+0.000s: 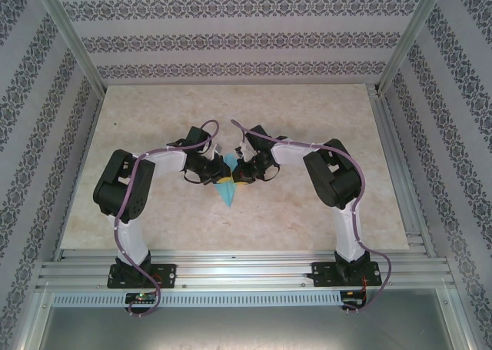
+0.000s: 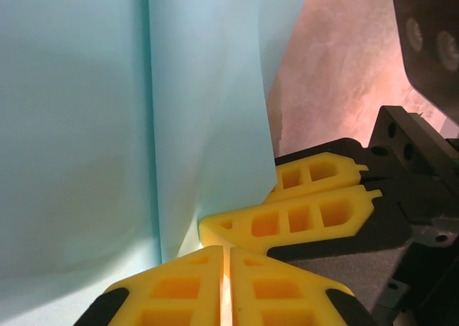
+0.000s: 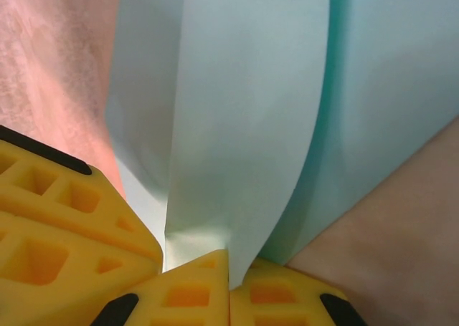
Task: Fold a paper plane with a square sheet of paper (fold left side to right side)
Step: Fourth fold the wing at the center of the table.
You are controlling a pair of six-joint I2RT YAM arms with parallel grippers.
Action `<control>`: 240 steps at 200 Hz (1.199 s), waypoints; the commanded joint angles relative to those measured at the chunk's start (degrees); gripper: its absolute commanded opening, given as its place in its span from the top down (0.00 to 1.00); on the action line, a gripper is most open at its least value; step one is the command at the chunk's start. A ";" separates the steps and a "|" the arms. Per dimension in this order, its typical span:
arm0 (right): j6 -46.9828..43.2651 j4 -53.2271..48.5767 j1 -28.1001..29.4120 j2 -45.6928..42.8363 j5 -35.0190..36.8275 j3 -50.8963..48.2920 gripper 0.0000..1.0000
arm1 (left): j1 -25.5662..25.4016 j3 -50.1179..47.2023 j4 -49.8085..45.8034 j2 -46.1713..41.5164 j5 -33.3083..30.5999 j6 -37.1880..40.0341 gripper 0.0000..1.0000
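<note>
Marbled surface (image 1: 154,127) carries one folded blue paper (image 1: 228,192). Two arms meet there: right end effector (image 3: 229,258) pinches it, left end effector (image 2: 227,256) pressed together beside its crease.

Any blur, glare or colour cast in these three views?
Top external: evenly lit, sharp, no glare; the paper plane looks tiny. Left wrist: paper close and soft, table tinted pink. Right wrist: same pink cast, soft shadows along the paper's folds, near fingers slightly blurred.
</note>
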 commanded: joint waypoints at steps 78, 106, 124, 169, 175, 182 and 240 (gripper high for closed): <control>-1.73 -6.17 1.40 4.56 5.17 -1.34 0.93 | -1.23 -1.10 1.02 5.36 -4.64 0.90 0.90; -1.86 -6.00 1.20 3.58 5.50 -1.12 0.91 | -1.26 -1.76 0.29 6.14 -6.12 1.29 0.90; -1.56 -5.56 0.69 1.15 5.53 -0.90 0.85 | -1.24 -2.38 -0.46 6.17 -7.01 1.82 0.90; -1.53 -7.77 -2.42 -9.66 9.63 -0.70 0.76 | -1.22 -3.17 -1.48 5.90 -8.58 2.21 0.91; -1.79 -8.45 -2.60 -10.98 10.58 -1.00 0.76 | -1.21 -3.12 -1.62 5.88 -8.79 2.29 0.91; -1.89 -8.72 -2.55 -12.37 11.20 -1.67 0.76 | -1.22 -3.07 -1.73 5.90 -8.94 2.28 0.91; 12.20 14.93 6.06 -18.45 10.09 -16.48 0.90 | -1.19 -2.87 -2.05 6.01 -9.48 2.05 0.91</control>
